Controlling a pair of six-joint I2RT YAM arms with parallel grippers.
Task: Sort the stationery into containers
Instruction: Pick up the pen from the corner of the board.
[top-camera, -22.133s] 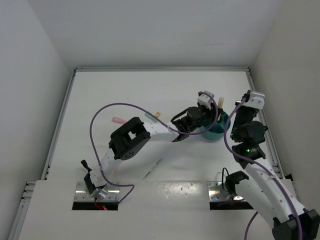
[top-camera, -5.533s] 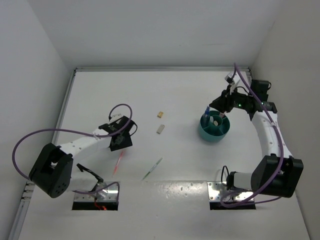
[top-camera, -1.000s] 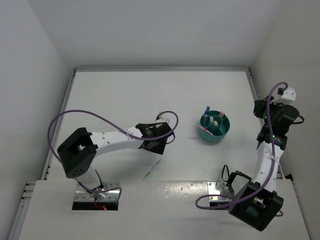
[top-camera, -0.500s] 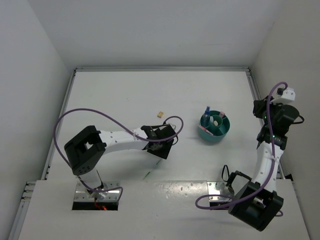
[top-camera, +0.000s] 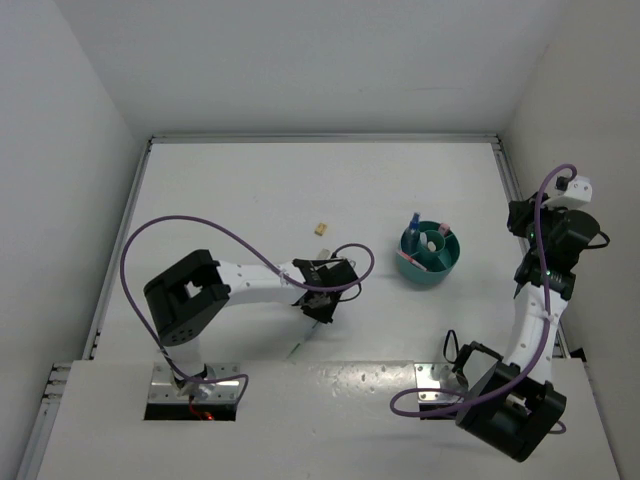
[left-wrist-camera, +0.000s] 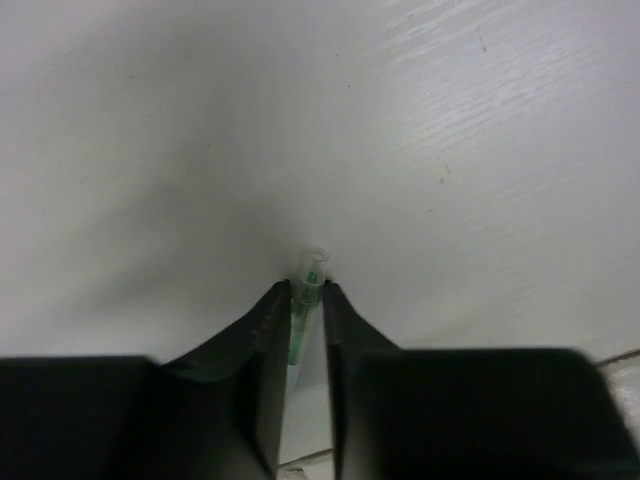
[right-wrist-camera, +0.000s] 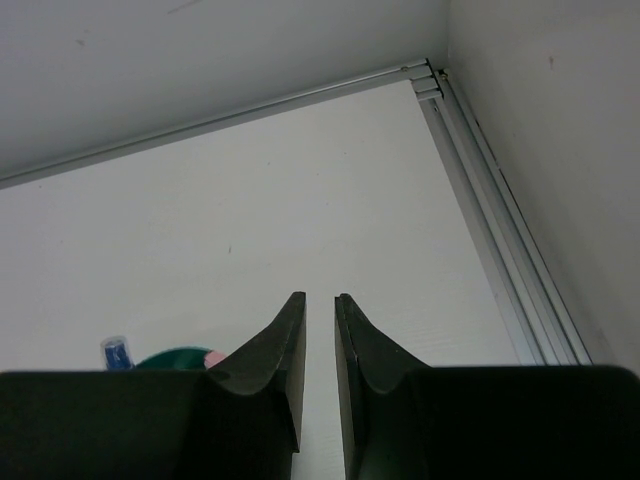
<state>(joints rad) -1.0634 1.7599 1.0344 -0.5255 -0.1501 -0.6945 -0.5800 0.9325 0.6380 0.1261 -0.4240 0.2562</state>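
A thin green pen (left-wrist-camera: 312, 270) lies on the white table, its end between the fingers of my left gripper (left-wrist-camera: 307, 290), which is shut on it. From above, my left gripper (top-camera: 320, 310) sits over the pen's far end, and the rest of the pen (top-camera: 301, 346) sticks out toward the near edge. The round teal cup (top-camera: 408, 264) stands to the right, holding a blue-clear pen (top-camera: 414, 222), a pink item (top-camera: 445, 228) and a pale marker. My right gripper (right-wrist-camera: 320, 300) is slightly open and empty, raised to the right of the cup (right-wrist-camera: 185, 357).
A tiny yellow eraser (top-camera: 320, 229) lies on the table beyond my left gripper. The table's right rail (right-wrist-camera: 500, 240) and back wall meet at the far right corner. The left arm's purple cable (top-camera: 200, 225) loops over the table's left half.
My left gripper has slid toward the near edge and down onto the green pen. The right arm has moved to the right.
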